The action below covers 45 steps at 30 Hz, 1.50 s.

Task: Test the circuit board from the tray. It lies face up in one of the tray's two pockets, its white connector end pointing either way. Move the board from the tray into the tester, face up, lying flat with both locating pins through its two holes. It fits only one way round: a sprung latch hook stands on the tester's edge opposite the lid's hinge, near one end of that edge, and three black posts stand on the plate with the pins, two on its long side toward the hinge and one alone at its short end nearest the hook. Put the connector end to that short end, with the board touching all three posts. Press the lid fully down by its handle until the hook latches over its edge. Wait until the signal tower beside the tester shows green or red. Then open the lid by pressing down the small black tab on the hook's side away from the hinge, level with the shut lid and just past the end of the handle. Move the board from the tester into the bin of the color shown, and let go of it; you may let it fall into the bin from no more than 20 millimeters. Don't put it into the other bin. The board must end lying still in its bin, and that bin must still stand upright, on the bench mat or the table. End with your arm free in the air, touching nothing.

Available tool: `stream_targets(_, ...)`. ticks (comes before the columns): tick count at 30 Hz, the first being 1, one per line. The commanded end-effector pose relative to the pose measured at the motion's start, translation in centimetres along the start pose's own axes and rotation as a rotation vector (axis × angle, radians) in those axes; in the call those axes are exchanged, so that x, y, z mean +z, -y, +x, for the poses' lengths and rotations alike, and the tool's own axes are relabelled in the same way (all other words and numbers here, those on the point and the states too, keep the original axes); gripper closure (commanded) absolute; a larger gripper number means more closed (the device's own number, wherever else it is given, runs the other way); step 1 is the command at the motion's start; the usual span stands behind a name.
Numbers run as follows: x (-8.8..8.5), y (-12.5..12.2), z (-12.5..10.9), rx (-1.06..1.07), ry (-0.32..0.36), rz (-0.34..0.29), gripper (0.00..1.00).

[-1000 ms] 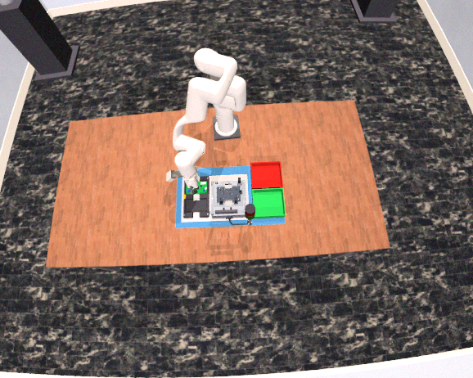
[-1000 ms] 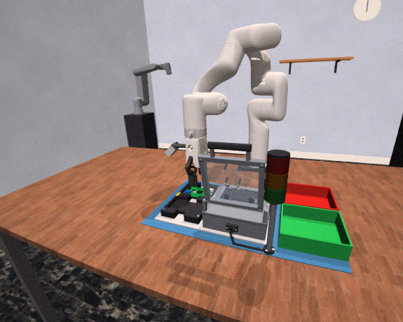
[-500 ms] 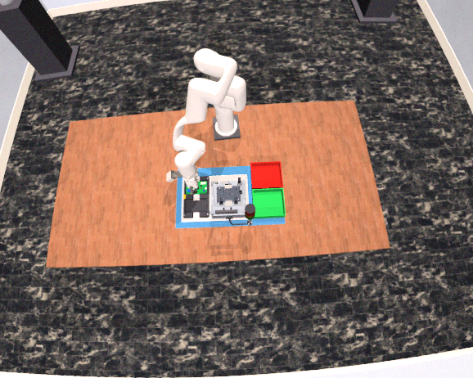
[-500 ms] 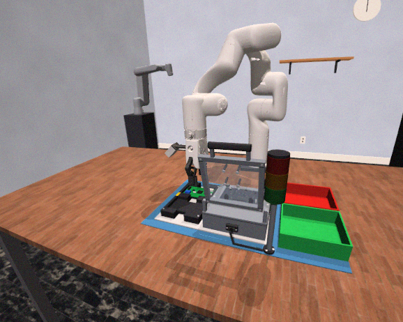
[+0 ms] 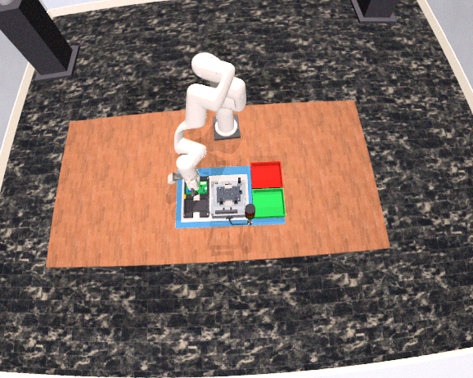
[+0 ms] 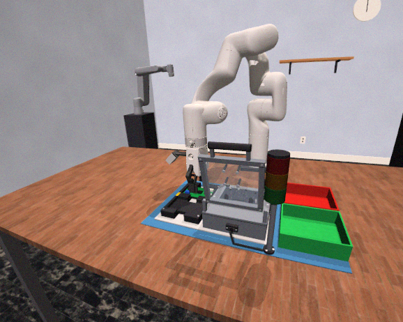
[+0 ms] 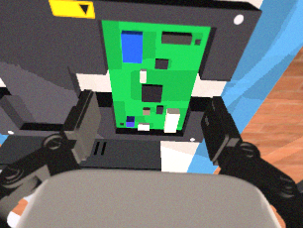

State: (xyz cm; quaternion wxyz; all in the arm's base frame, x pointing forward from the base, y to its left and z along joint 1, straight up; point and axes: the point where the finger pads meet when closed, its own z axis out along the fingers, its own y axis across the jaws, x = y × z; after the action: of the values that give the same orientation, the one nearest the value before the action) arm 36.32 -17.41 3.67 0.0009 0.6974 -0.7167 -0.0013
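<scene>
One circuit board (image 7: 153,74) lies face up in the tray (image 7: 45,64), in the pocket farther from the exterior camera; the tray's other pocket (image 6: 183,208) holds nothing. In the wrist view the board's white connector (image 7: 172,120) is at the end nearest the camera, and a blue part (image 7: 132,47) sits near its far end. A yellow label (image 7: 71,8) with a dark triangle marks the tray's edge beyond the board; no writing can be read on it.

There are two bins, one red (image 6: 311,196) and one green (image 6: 314,231), standing side by side on the blue mat (image 6: 168,223) next to one tester (image 6: 236,217). The tester's clear lid (image 6: 231,178) stands raised, its black handle (image 6: 229,146) on top. One signal tower (image 6: 277,175) stands between tester and bins, its bands dark, none visibly lit.

The single white arm (image 6: 231,66) rises from its base on the table (image 6: 74,195), folds over at the elbow and drops its wrist straight down over the tray. The gripper (image 7: 151,126) points downward, low over the board's connector end. The two black fingers are spread fully apart, one on each side of the board's width, grasping nothing.
</scene>
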Motion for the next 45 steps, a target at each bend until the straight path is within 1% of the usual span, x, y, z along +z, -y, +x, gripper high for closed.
stream_targets(1,0.7,0.2,0.1,0.0,-0.001,0.003,0.0)
stream_targets(5,1.0,0.2,0.1,0.0,-0.001,0.003,0.0)
stream_targets(19,1.1,0.2,0.1,0.0,-0.001,0.003,0.0)
stream_targets(37,2.5,0.2,0.1,0.0,-0.001,0.003,0.0)
stream_targets(45,2.6,0.2,0.1,0.0,-0.001,0.003,0.0)
